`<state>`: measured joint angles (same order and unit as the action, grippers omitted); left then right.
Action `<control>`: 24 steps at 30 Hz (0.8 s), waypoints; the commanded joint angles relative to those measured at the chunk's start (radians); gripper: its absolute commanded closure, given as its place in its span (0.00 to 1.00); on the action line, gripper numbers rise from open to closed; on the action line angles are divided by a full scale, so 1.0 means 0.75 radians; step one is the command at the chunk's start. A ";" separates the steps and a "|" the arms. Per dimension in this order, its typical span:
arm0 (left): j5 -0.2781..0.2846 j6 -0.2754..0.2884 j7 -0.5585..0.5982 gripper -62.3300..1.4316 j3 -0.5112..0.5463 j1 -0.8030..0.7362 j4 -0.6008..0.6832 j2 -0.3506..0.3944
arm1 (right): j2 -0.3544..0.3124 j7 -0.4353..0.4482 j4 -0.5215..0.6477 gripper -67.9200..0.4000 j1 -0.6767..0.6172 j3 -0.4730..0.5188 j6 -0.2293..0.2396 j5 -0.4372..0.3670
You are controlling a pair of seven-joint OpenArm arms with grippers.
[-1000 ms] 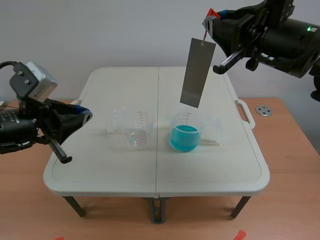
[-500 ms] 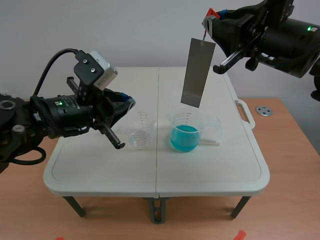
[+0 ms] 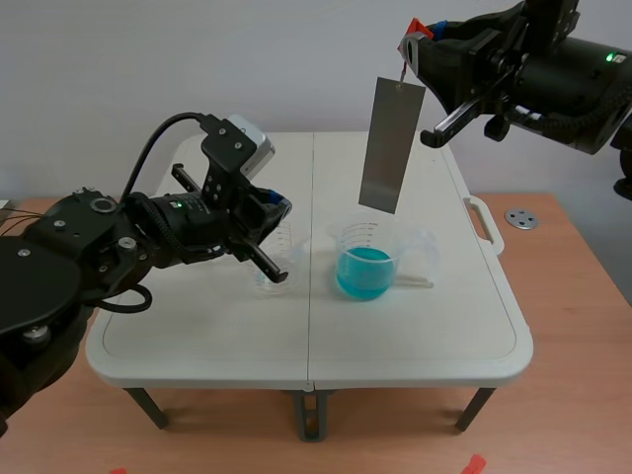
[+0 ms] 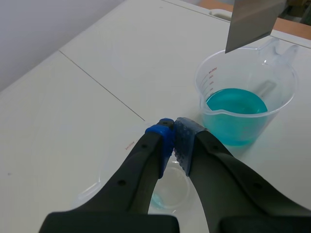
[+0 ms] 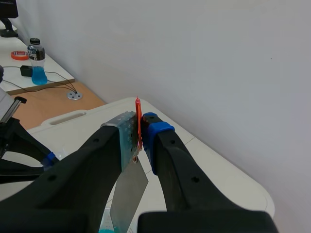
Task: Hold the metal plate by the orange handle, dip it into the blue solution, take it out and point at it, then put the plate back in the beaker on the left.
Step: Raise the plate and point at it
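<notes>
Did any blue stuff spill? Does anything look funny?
No spill. The blue liquid sits inside its upright cup, and the table around it looks dry. The metal plate hangs a little slanted from the right hand, above the cup, not bent. Nothing else looks odd.

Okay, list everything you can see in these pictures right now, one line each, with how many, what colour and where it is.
flat rectangular metal plate: one, grey, hanging above the blue-filled beaker, out of the liquid.
thin orange handle: one, orange, at the plate's top.
clear plastic beaker of blue solution: one, clear, on the table.
second clear plastic beaker: one, clear, on the table beside the first.
white folding table: one, white, on brown wood.
small round metal disc: one, silver, on the wood by the table.
plastic bottle of blue liquid: one, on a far desk.
left gripper: one, black, shut, over the second beaker.
right gripper: one, black, raised, shut on the handle.
</notes>
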<state>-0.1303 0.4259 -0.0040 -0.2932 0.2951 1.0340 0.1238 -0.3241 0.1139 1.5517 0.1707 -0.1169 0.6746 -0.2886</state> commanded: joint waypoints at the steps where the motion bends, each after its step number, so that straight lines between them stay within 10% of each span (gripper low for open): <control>1: 0.012 0.003 0.019 0.95 -0.024 0.040 0.016 -0.011 | -0.011 0.025 0.034 0.98 0.027 0.009 0.001 -0.020; 24: 0.012 -0.101 0.080 0.95 -0.268 0.124 -0.039 -0.016 | -0.011 0.025 0.034 0.98 0.027 0.009 0.001 -0.020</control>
<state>-0.1307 0.3580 0.0414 -0.4980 0.3744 0.9905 0.1192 -0.3241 0.1139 1.5517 0.1707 -0.1169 0.6746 -0.2886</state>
